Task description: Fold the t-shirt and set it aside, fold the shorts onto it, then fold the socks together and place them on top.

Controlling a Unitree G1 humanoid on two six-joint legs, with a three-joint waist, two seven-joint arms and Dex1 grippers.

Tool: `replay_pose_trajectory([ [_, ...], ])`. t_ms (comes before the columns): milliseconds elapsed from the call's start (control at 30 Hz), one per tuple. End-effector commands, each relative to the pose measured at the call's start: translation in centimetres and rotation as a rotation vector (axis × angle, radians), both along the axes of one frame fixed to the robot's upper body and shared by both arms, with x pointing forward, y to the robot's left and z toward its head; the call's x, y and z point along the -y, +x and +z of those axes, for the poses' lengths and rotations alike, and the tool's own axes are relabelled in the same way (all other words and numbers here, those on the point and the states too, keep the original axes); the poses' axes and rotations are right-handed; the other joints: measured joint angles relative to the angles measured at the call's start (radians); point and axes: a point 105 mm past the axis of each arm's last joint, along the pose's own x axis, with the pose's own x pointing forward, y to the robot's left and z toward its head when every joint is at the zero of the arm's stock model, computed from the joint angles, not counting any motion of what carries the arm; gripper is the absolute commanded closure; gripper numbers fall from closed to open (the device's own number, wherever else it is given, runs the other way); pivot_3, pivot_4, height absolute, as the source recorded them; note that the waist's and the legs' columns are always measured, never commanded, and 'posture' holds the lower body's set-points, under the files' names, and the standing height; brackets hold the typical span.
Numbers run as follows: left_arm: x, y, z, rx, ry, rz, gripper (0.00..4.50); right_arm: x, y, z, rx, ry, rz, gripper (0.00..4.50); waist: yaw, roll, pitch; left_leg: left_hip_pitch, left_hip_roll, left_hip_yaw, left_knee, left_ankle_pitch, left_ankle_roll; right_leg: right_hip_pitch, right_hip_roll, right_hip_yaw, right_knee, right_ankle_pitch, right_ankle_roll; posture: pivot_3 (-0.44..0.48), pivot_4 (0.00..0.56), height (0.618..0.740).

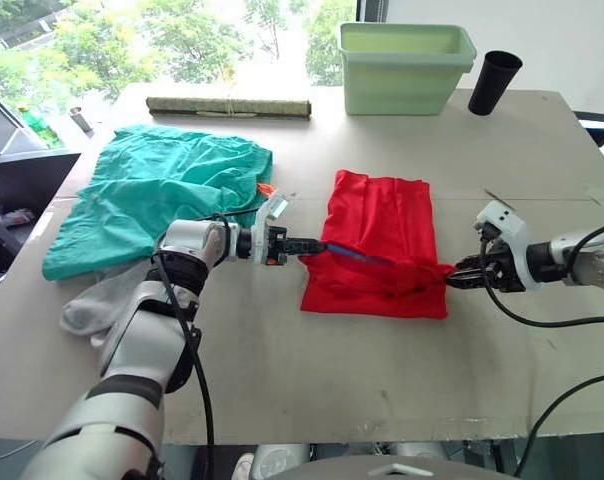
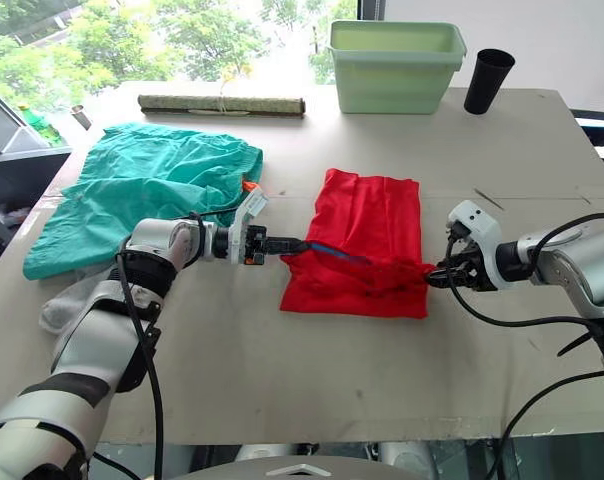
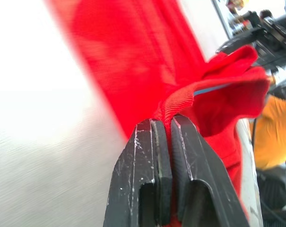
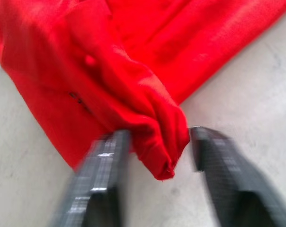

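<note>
While left end effector pinches t-shirt, right end effector gapes.

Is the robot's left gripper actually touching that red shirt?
Touching. In the left wrist view the left gripper is shut on a ribbed edge of the t-shirt, the cloth pinched between its two black fingers.

T-shirt: bright red thin fabric, folded into a rough rectangle, lying at centre frame on the worktop. Its lower band is doubled over and creased; a blue strip shows along the fold at its left side. Its left and right lower corners lie flat.

Shorts: teal-green, spread flat and wrinkled at left of frame, with an orange cord end at the right edge.

Socks: pale grey-white, lying at lower left, just below the shorts and touching their lower hem.
</note>
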Motion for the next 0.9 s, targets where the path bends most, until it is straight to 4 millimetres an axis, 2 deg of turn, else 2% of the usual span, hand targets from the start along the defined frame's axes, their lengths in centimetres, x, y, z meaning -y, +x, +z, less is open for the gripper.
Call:
replay_pose_trajectory([
  [33,-0.7,0.5,2.0,0.008,-0.079,0.055,2.94,-0.3,-1.0,2.1,0.079,0.032,-0.008,0.6,0.001,0.0,0.0,-0.001,0.0,-0.001,0.0,0.0,0.0,0.0,-0.001,-0.001,0.0,0.0,0.0,0.0,0.15,0.74],
  [133,-1.1,0.6,3.9,0.053,-0.164,0.099,1.6,-0.2,-1.8,2.5,0.192,0.005,-0.024,0.54,0.001,0.0,0.0,-0.001,0.0,-0.002,0.002,0.0,0.0,0.0,-0.002,-0.002,0.0,0.0,0.0,0.0,0.15,0.74],
  [267,-1.3,-0.7,5.2,0.15,-0.183,0.081,1.6,0.3,-1.7,2.4,0.284,0.017,-0.109,0.54,0.0,0.0,0.0,0.002,0.0,-0.002,0.003,0.0,0.0,0.002,-0.003,-0.001,0.001,0.0,0.0,0.0,0.15,0.74],
  [333,-1.6,-1.0,5.7,0.245,-0.183,0.108,1.54,-0.3,-1.6,2.8,0.32,0.039,-0.112,0.0,-0.001,0.0,-0.001,0.005,0.0,-0.001,0.003,0.0,0.0,0.003,-0.003,0.001,0.002,0.0,0.0,0.0,0.15,0.74],
  [400,-2.0,-1.2,5.8,0.34,-0.139,0.149,0.8,-0.5,-0.8,3.2,0.385,0.021,-0.138,0.0,-0.001,0.0,-0.001,0.005,0.0,0.0,0.002,0.0,0.0,0.003,-0.003,0.002,0.002,0.0,0.0,0.0,0.15,0.74],
  [433,-2.1,-1.0,5.5,0.388,-0.099,0.177,0.27,-0.5,-0.5,3.2,0.402,0.01,-0.146,0.0,0.0,0.0,-0.001,0.005,0.0,-0.001,0.002,0.0,0.0,0.003,-0.002,0.002,0.002,0.0,0.0,0.0,0.15,0.74],
  [467,-2.2,-1.0,5.3,0.415,-0.078,0.198,0.05,-0.6,-0.3,3.0,0.409,-0.004,-0.133,0.0,0.001,0.0,-0.001,0.005,0.0,-0.001,0.002,0.0,0.0,0.003,-0.002,0.002,0.002,0.0,0.0,0.0,0.15,0.74],
  [533,-2.2,-1.2,4.3,0.465,-0.016,0.2,0.05,-0.9,0.3,2.8,0.409,-0.008,-0.123,0.0,0.003,0.0,-0.001,0.005,0.0,0.0,0.002,0.0,0.0,0.003,-0.003,0.002,0.002,0.0,0.0,0.0,0.15,0.74],
  [667,-2.1,-1.0,2.1,0.555,0.101,0.209,0.05,-1.5,2.8,2.7,0.398,-0.008,-0.138,0.0,0.001,0.0,-0.001,0.006,-0.001,0.0,0.002,0.0,0.0,0.003,-0.003,0.003,0.002,0.0,0.0,0.0,0.15,0.74],
  [900,-1.5,0.0,0.7,0.597,0.165,0.254,0.05,-2.9,3.7,1.8,0.319,-0.006,-0.091,0.0,0.003,0.0,-0.001,0.005,-0.002,0.0,0.002,0.0,0.0,0.003,-0.003,0.003,0.001,0.0,0.0,0.0,0.15,0.74],
])
